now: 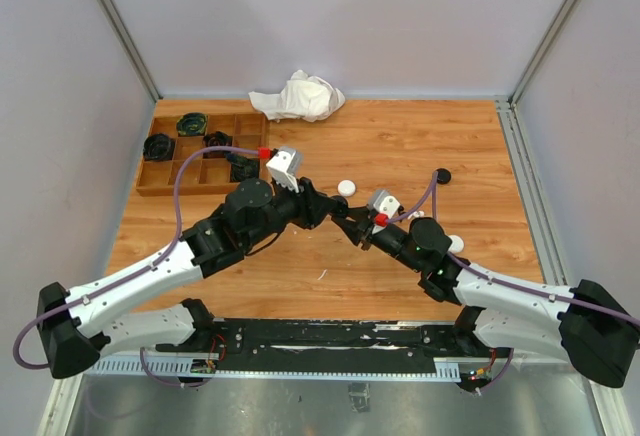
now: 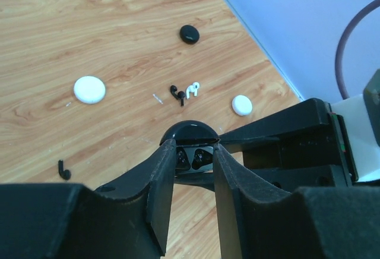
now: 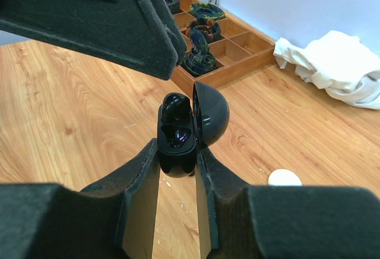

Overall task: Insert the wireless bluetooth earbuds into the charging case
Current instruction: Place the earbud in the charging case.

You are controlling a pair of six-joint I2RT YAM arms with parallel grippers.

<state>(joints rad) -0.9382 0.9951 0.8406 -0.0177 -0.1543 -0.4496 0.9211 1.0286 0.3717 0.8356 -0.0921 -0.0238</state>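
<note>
Occlusion: from overhead I cannot make out the charging case (image 3: 211,113); both wrists cover it at mid-worktop (image 1: 420,156).
Case contents: dark shapes sit in the wells, too dim for me to identify.
Arm pose: left arm (image 1: 200,246) and right arm (image 1: 480,291) reach inward, wrists nose to nose.
Right claw (image 3: 177,155): narrow, clamped on the case's lower body, lid swung open.
Left claw (image 2: 193,149): narrow gap, fingertips above the open case; I cannot tell whether they press it.
Loose earbuds: black bud (image 2: 178,94) and white bud (image 2: 193,88) lie together beyond the case; lone black bud (image 2: 63,170) well apart.
</note>
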